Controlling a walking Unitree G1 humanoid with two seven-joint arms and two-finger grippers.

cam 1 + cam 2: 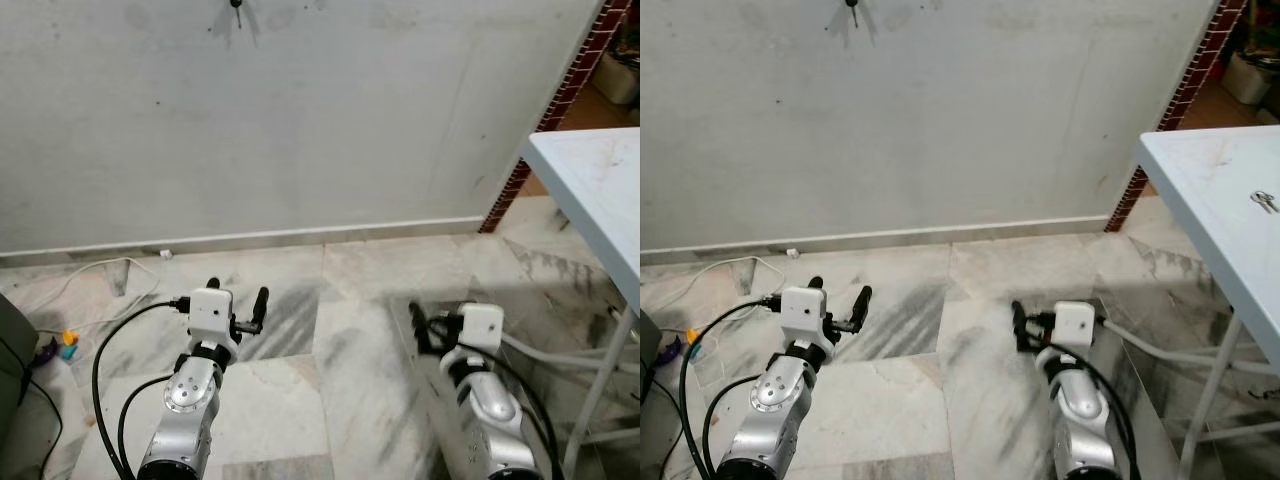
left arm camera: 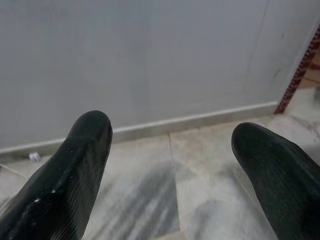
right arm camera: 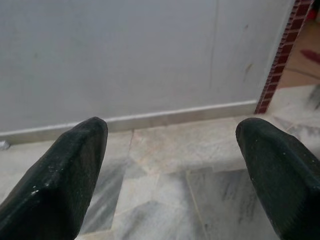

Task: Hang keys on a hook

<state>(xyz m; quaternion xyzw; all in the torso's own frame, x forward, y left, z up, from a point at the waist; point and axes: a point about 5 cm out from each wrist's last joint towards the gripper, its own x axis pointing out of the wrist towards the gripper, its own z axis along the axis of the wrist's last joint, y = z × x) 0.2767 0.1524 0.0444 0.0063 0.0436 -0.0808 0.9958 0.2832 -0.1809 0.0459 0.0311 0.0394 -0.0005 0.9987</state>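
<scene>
grey wall (image 1: 330, 120) carried a hook (image 1: 237, 8) high up. from the right eye, keys (image 1: 1263, 201) lay on the white table (image 1: 1200, 170); i judged them light, stiff, slippery, best pinched by the ring. wrist views showed left gripper (image 2: 172, 150) and right gripper (image 3: 172, 145) fingers spread, empty.

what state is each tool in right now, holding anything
left tool: open, holding nothing, high over the floor.
right tool: open, holding nothing, high over the floor.

Ahead of me stands a pale grey wall (image 1: 330, 120) above a marble-tiled floor (image 1: 350, 290). A white table (image 1: 1215, 190) stands to my right, beside a red brick pillar (image 1: 560, 100). A white cable (image 1: 95, 275) trails on the floor at my left.
</scene>
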